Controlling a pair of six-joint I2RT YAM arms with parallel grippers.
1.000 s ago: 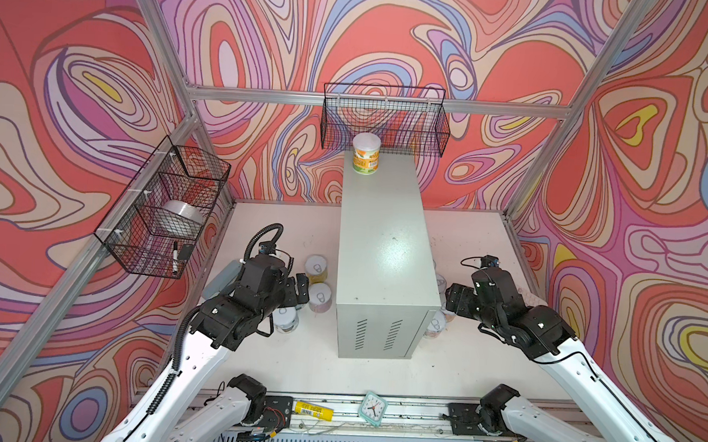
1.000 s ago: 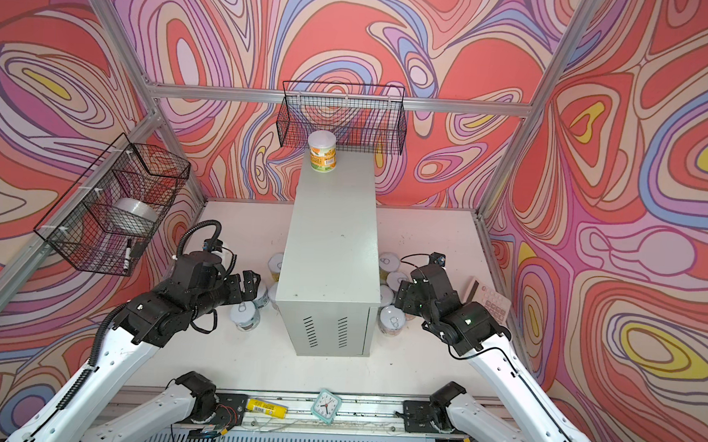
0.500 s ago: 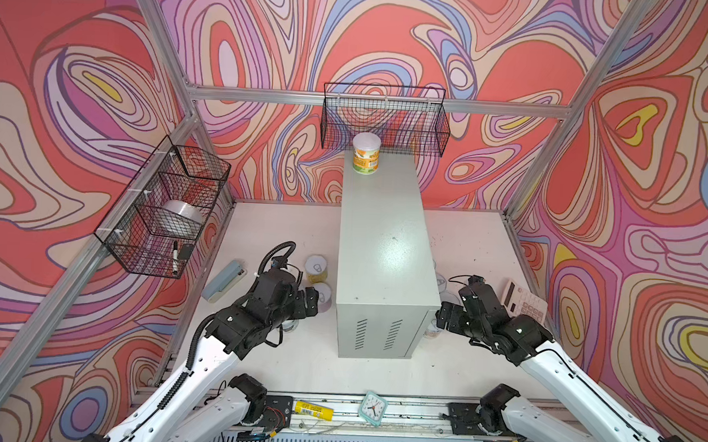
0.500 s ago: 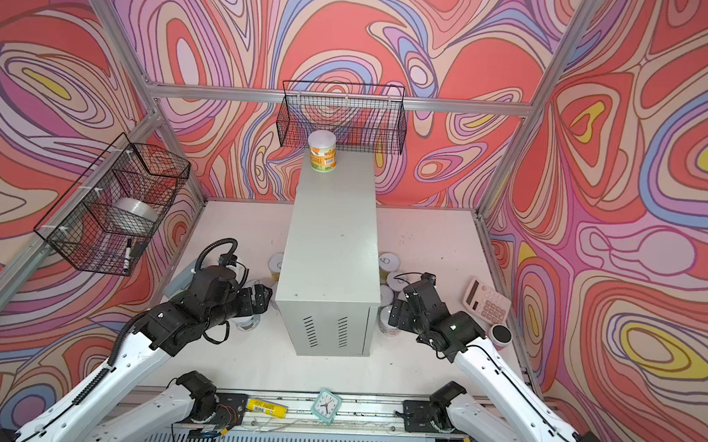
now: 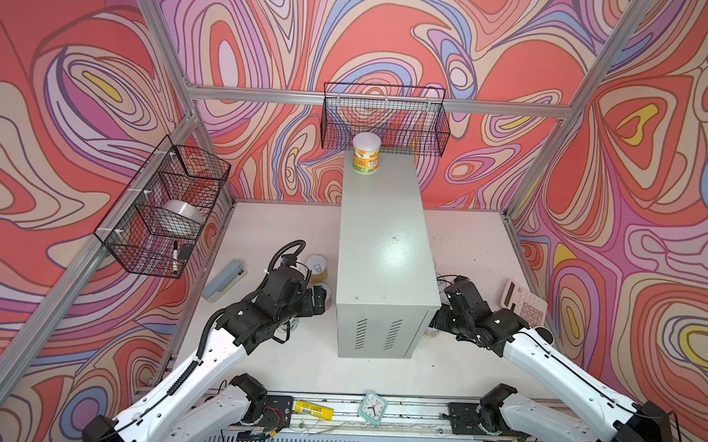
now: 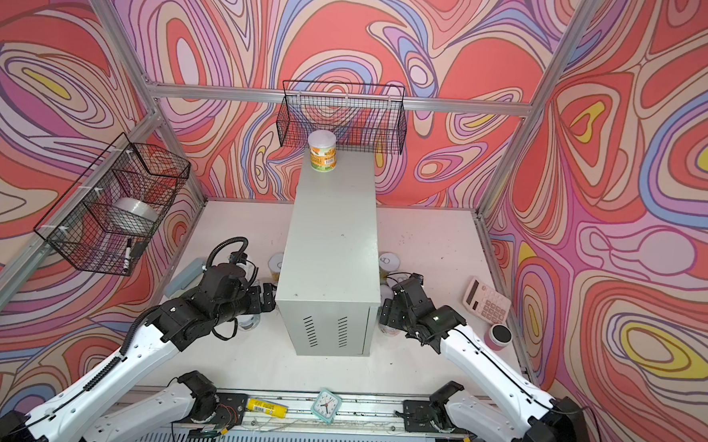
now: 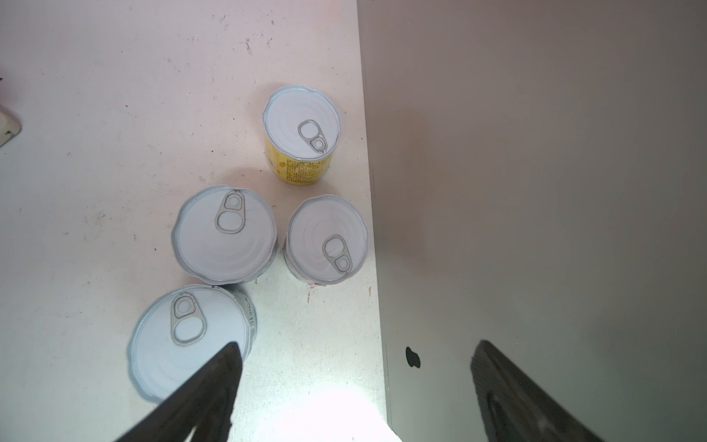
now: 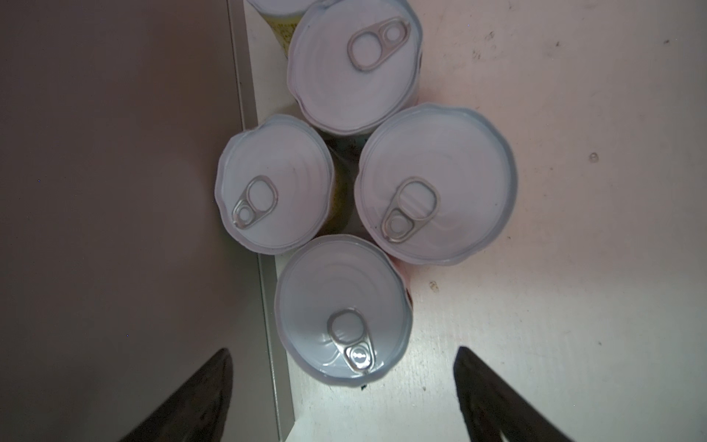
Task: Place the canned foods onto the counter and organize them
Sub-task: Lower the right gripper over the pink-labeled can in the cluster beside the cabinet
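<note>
Your left gripper point(image 7: 357, 344) stands spread wide and empty beside the counter point(image 5: 384, 240); four cans point(image 7: 225, 233) sit upright on the table point(image 5: 285, 226) at the counter's 9 o'clock; your right gripper point(image 8: 343, 349) likewise gapes, gripping nothing, over a cluster of cans point(image 8: 436, 183) at 3 o'clock, four clear, a fifth possibly cropped; in both top views one orange-labelled can point(image 5: 365, 158) stands at the counter top's 12 o'clock end.

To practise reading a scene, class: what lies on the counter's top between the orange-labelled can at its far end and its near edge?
Nothing: that stretch of the counter is bare beyond the can, as both top views show.
</note>
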